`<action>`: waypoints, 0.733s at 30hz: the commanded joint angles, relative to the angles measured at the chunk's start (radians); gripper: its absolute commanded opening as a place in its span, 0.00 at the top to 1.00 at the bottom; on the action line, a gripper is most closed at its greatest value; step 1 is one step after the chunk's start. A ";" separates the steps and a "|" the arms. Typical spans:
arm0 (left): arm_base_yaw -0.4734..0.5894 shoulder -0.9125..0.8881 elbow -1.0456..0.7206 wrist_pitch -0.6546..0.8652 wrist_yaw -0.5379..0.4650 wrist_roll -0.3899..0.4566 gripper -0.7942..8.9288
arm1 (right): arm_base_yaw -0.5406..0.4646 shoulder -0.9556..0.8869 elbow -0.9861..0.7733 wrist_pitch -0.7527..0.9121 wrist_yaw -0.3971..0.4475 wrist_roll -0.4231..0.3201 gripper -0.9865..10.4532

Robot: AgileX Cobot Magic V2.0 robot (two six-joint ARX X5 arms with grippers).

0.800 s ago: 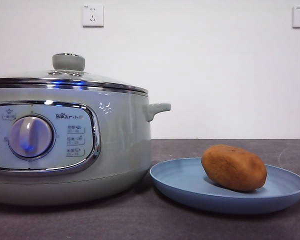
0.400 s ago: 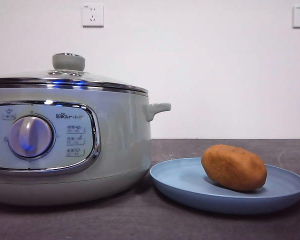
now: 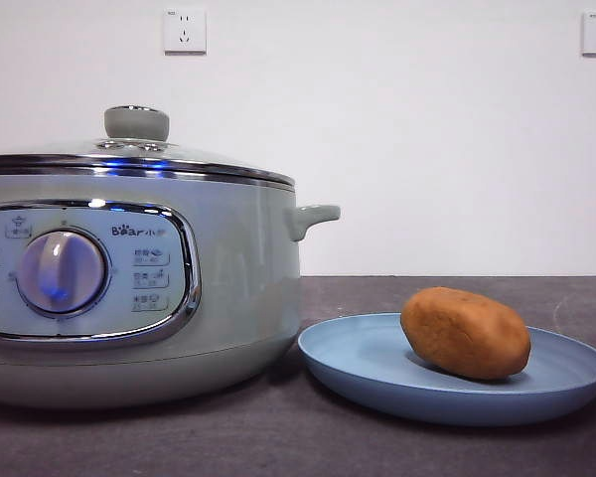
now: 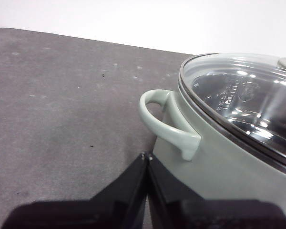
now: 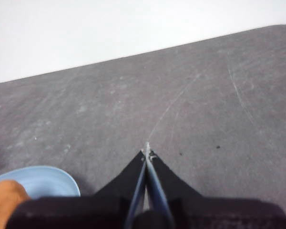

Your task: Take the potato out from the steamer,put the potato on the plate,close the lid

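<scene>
With the potato (image 3: 465, 333) on the plate (image 3: 358, 363) at the steamer's (image 3: 238, 288) three o'clock, lid (image 3: 136, 149) seemingly seated, I fear only both pinched-shut grippers, left gripper (image 4: 147, 157) and right gripper (image 5: 146, 151), swinging and clipping something.

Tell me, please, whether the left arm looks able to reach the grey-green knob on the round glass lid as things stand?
Probably yes. The left claw, shut and empty, sits beside the pale grey-green steamer by its side handle. Nothing covers the grey-green knob on the round glass lid, so an approach from above looks free.
</scene>
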 commanded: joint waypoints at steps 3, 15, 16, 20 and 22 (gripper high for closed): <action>0.003 -0.002 -0.014 0.004 -0.002 -0.003 0.92 | 0.000 -0.067 -0.009 -0.093 -0.002 0.010 0.91; 0.003 -0.002 -0.014 0.004 -0.002 -0.003 0.92 | 0.002 -0.072 -0.009 -0.087 0.000 0.012 0.91; 0.003 -0.002 -0.014 0.004 -0.002 -0.003 0.92 | 0.002 -0.072 -0.009 -0.087 0.004 0.012 0.91; 0.003 -0.002 -0.014 0.004 -0.002 -0.003 0.92 | 0.002 -0.072 -0.009 -0.087 0.006 0.012 0.91; 0.003 -0.002 -0.014 0.004 -0.002 -0.003 0.92 | 0.002 -0.072 -0.009 -0.087 0.006 0.012 0.91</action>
